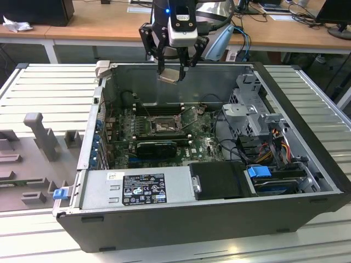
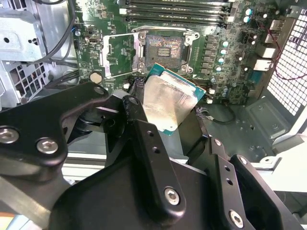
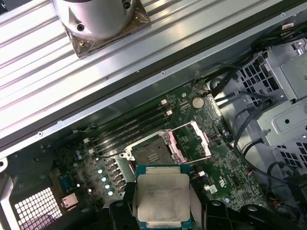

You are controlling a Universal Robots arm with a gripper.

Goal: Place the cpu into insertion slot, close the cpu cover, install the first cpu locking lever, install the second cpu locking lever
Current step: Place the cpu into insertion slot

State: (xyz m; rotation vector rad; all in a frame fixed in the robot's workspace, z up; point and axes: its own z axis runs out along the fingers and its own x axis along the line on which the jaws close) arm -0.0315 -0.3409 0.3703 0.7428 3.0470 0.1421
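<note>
Exterior view: the gripper [image 1: 171,71] is seen high over the far wall of the open computer case [image 1: 219,224], which is laid on its side on a slatted table [image 1: 49,93]. The claw is closed to the chip's width, and the cpu [image 1: 170,75] is clamped between its fingers by two opposite edges. The cpu is carried in the air, well above the green motherboard [image 1: 164,143] and apart from it. The insertion slot [image 1: 163,125] is located mid-board, nearer than the gripper and far below it.

Second wrist view: the cpu [image 2: 170,103] is shown with its pale metal face towards the camera, tilted and turned askew to the socket frame. The insertion slot [image 2: 163,48] is exposed, with the dark contact field in plain sight. The cpu cover [image 2: 120,55] is swung open and lies just beside the slot, hinged at the slot's edge. The long black memory slots [image 2: 172,7] are noted on the slot's other side.

First wrist view: the cpu [image 3: 160,196] is gripped at both sides; the insertion slot [image 3: 151,153] and the raised cpu cover [image 3: 192,141] are recorded beyond it
</note>
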